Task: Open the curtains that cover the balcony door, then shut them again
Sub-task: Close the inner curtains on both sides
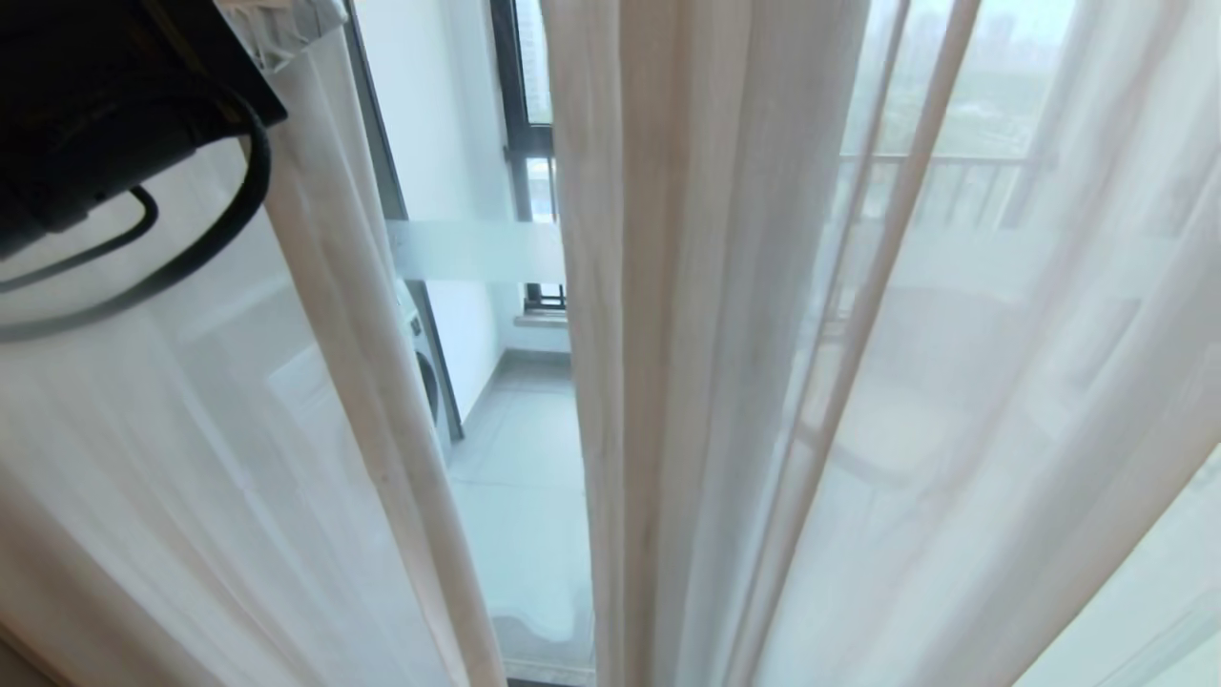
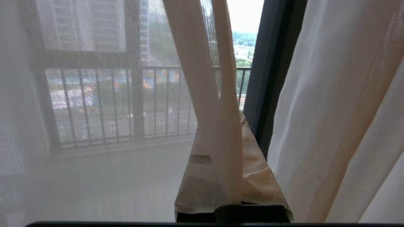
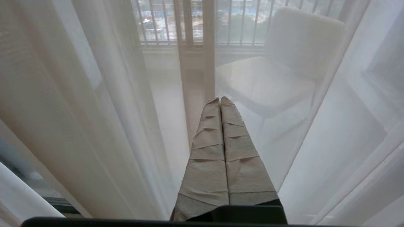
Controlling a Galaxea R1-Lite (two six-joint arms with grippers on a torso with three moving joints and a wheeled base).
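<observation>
Tiled balcony floor (image 1: 534, 496) shows through a narrow gap in the curtains (image 1: 668, 334) hanging over the balcony door (image 1: 477, 250) — pleated beige weave plus thin sheers. Left gripper (image 2: 221, 151), paper-wrapped, is pinched onto a curtain's hemmed edge; right gripper (image 3: 220, 100) is closed and empty, beside the sheer.

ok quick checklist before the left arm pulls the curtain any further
1. Left gripper shut on the curtain hem: ok.
2. Gap open between the curtains: ok, balcony door glass shows through it.
3. Right gripper shut, holding nothing, in front of the sheer: ok.
4. Left arm free of fabric: cannot tell.
5. Curtain fully open: not ok.
</observation>
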